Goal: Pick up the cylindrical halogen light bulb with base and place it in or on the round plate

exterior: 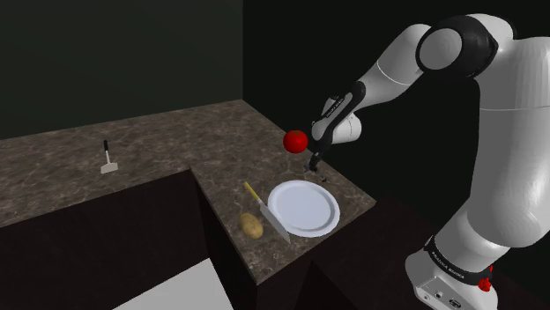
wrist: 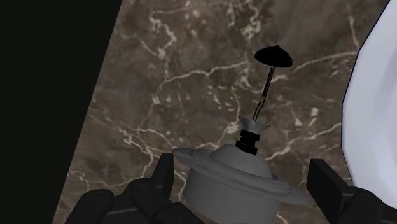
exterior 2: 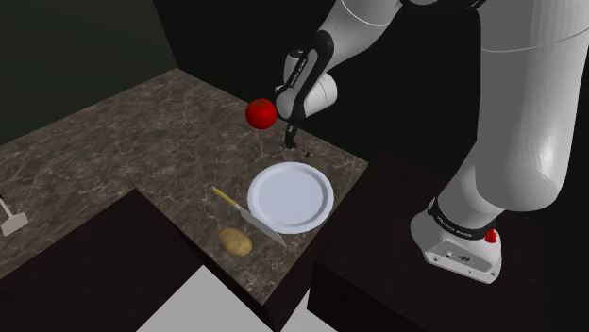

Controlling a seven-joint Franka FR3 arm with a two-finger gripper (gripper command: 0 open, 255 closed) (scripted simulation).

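A home kitchen is suggested. An L-shaped counter (exterior: pixel 159 141) of brown, white-veined stone is seen on dark cabinet fronts, backed by dark walls. Food and tableware are laid out on it: a white plate (exterior: pixel 304 207), a yellow-handled knife (exterior: pixel 264 210), a potato (exterior: pixel 252 225) and a round red fruit (exterior: pixel 295 140).

The countertop (exterior: pixel 159 145) is dark brown marble laced with pale veins. The round plate (exterior: pixel 304 208) is plain white. The sphere (exterior: pixel 295 140) is glossy red, the potato (exterior: pixel 252 225) mottled tan, and the knife (exterior: pixel 266 211) has a yellow handle and a grey blade. The light bulb (wrist: pixel 232 184) is grey with a black stem and cap. The gripper (wrist: pixel 240 172) is black, and the arm (exterior: pixel 502 158) is white with dark joints.
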